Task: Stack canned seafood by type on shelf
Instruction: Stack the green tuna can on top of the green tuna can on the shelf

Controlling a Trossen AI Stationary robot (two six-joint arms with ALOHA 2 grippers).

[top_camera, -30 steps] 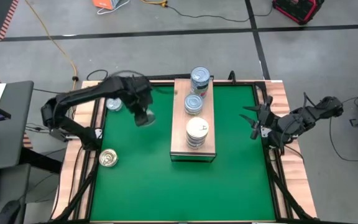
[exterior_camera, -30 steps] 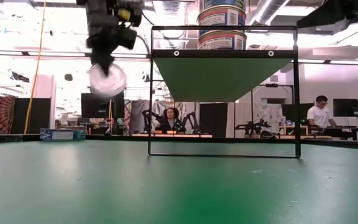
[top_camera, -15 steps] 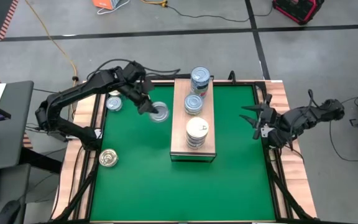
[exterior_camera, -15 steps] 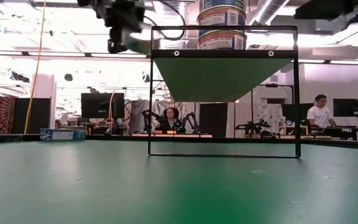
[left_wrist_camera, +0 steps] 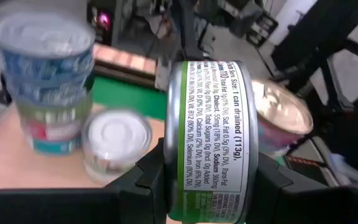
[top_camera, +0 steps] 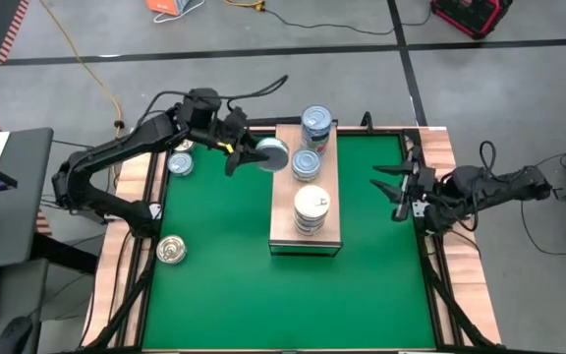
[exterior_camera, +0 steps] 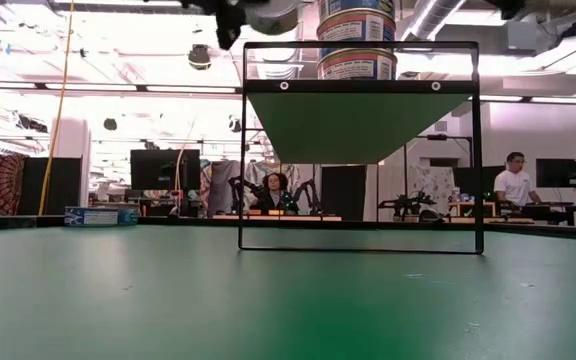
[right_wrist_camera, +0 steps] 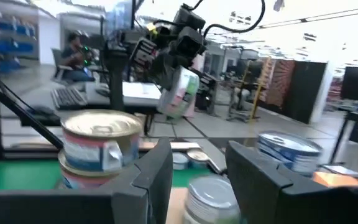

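High view shows three stacks on the long light-wood shelf (top_camera: 306, 221), while the left gripper (top_camera: 254, 155) clamps a flat round green-labelled tin (top_camera: 272, 154) beside it. Three tins (top_camera: 171, 250) wait on the green mat; the right gripper (top_camera: 398, 187) idles with fingers parted, holding nothing.

I work in a robotics lab: grey taped floor (top_camera: 480, 88) with trailing cables (top_camera: 86, 69), people seated at monitor desks (exterior_camera: 516, 185) behind my green mat (exterior_camera: 288, 300), ceiling strip lights

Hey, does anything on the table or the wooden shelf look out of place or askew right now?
Three cans sit off the shelf, all at the mat's left edge. The left gripper holds another can on edge. The shelf's stacks stand upright.
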